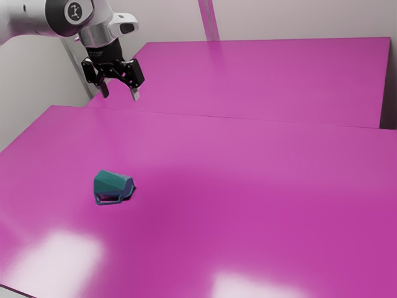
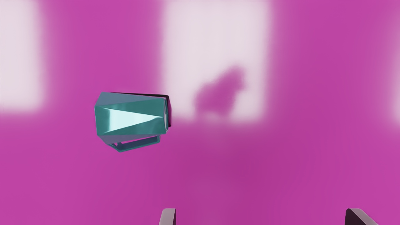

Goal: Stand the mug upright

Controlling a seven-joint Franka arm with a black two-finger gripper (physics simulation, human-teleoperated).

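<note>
Mug (image 1: 113, 184) on its side, not upright; the gripper (image 1: 120, 95) is open and empty above the table (image 1: 248, 186)

The job stands unfinished: the teal, faceted mug lies on its side on the magenta table, toward the exterior view's left. Reading left to right in that view, one end comes first, then the body, then the end that looks like the mouth, though I cannot be sure which end is the base. The handle (image 1: 110, 202) is on the side nearest the exterior camera, low beside the body. What remains, as I judge it, is to get hold of the mug, turn it onto its base and let it go standing. Whether any attempt has been made, one moment cannot tell.

The white arm (image 1: 28, 18) enters from the exterior view's upper left and runs rightward to the wrist, where the black gripper points down. It hangs well above the table, apart from the mug. Its two fingers (image 1: 135, 94) are spread wide, left and right in that view, with nothing between them. In the wrist view, too, the fingertips stand far apart; the mug lies ahead of them and off toward one finger's side, not centred in the gap, its handle on the side facing the fingertips. The hand would probably need to shift across as well as descend to reach it.
</note>
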